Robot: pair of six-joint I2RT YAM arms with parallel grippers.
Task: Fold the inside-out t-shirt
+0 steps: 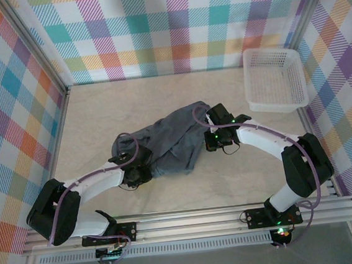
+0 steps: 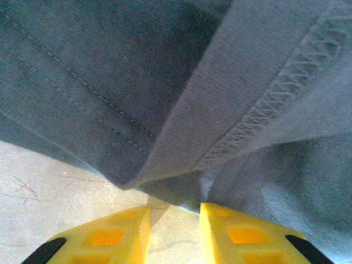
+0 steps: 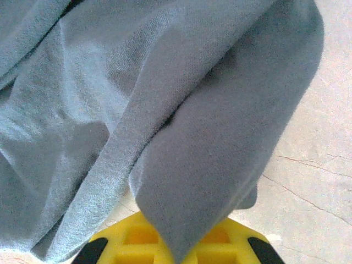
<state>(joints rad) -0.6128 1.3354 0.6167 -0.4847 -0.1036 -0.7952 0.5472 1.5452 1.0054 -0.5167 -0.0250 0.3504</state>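
Lying crumpled on the table [image 1: 94,121], the inside-out t-shirt [image 1: 175,141] sits well apart from the white basket [image 1: 294,64], left of it and nearer the arm bases. The right gripper [image 3: 175,242], at the heap's basket-side edge, is clamped tight on a hanging fold of the grey cloth. The left gripper [image 2: 174,217], at the edge farthest from the basket, has its jaws narrowly apart, bare table showing through the gap and a stitched hem just beyond the tips; whether any cloth is caught there cannot be told.
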